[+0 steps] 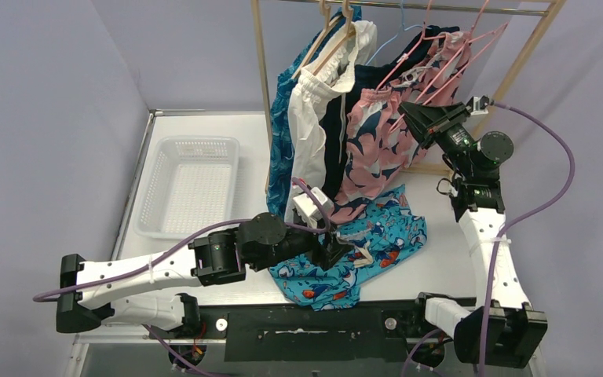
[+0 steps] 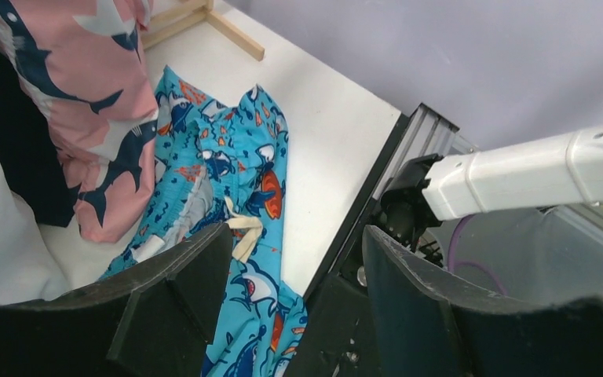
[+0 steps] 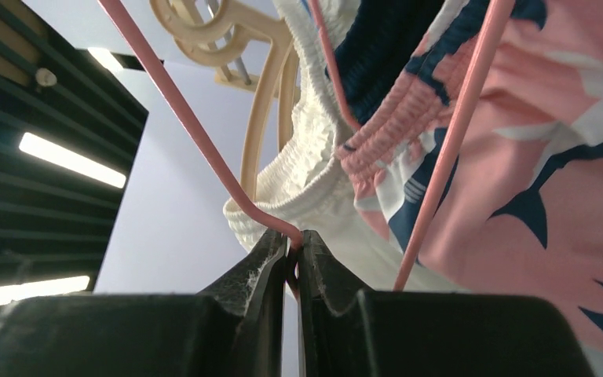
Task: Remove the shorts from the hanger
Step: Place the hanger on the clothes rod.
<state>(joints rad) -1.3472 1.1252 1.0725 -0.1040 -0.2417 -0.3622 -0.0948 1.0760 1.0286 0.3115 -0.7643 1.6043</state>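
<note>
The teal cartoon-print shorts (image 1: 377, 243) lie flat on the table, off any hanger; they also show in the left wrist view (image 2: 228, 173). My left gripper (image 1: 336, 253) is open well above them. The pink-and-navy floral shorts (image 1: 373, 149), plain navy shorts (image 1: 336, 133), white drawstring shorts (image 1: 312, 126) and blue leaf-pattern shorts (image 1: 281, 133) hang on the rack. My right gripper (image 1: 408, 111) is shut on the wire of a pink hanger (image 3: 196, 133) next to the floral shorts (image 3: 534, 157); its closed tips (image 3: 294, 239) pinch the wire's bend.
A white mesh basket (image 1: 188, 188) stands at the left of the table. The wooden rack's posts (image 1: 261, 63) rise at the back, with wooden hangers (image 1: 330, 39) and several pink hangers on the rail. The table's front rail (image 2: 408, 157) lies beside the teal shorts.
</note>
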